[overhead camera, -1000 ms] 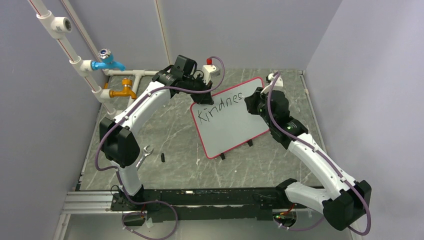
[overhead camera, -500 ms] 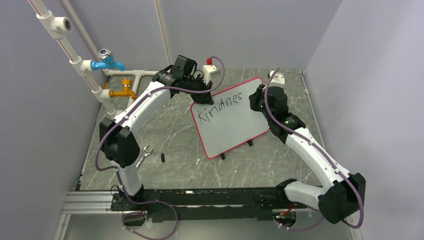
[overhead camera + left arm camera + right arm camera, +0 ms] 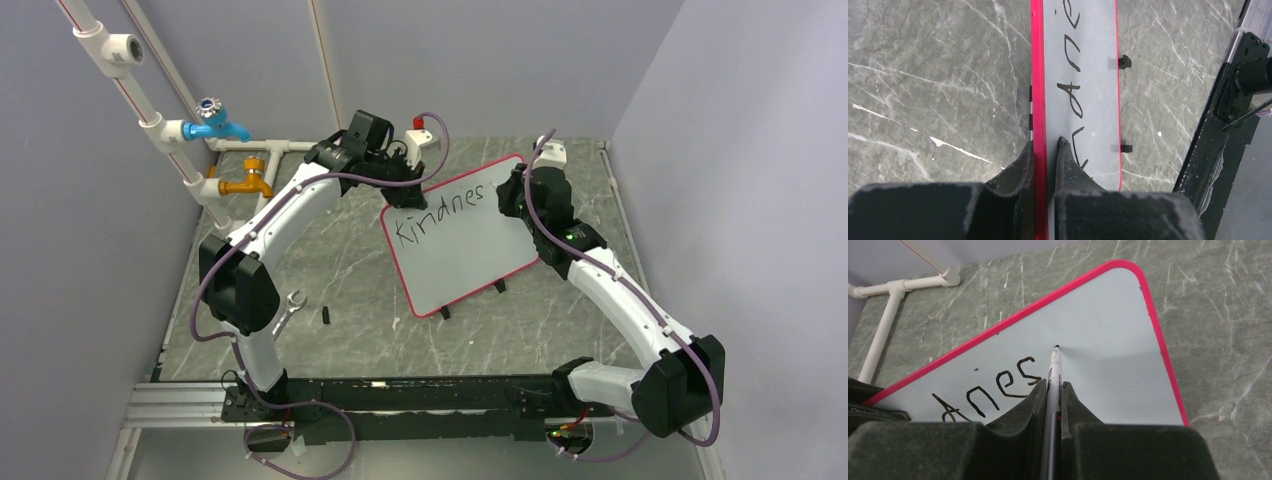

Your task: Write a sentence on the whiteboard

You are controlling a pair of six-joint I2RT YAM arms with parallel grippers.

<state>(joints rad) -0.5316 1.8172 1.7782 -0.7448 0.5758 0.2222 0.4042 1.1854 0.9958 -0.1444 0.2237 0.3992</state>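
The whiteboard (image 3: pixel 465 255) stands tilted on the table, white with a thin red rim. Black letters of the sentence (image 3: pixel 440 212) read "Kindnes" along its upper part. My left gripper (image 3: pixel 398 192) is shut on the board's upper left edge; in the left wrist view its fingers (image 3: pixel 1045 142) pinch the red rim of the whiteboard (image 3: pixel 1088 75). My right gripper (image 3: pixel 1053 384) is shut on a white marker (image 3: pixel 1054 367). The marker's black tip sits at the whiteboard (image 3: pixel 1108 370) just right of the last "s" (image 3: pixel 1029 369). In the top view the right gripper (image 3: pixel 507 195) is near the board's upper right.
A blue tap (image 3: pixel 215 125) and a yellow tap (image 3: pixel 248 184) hang on white pipes at the back left. A wrench (image 3: pixel 288 308) and a small black cap (image 3: pixel 326 313) lie left of the board. Black feet (image 3: pixel 445 312) stick out under its lower edge. Grey walls stand close on all sides.
My right arm has shifted to the right along the board's top line, away from the finished "s". The left arm and the board have not moved.
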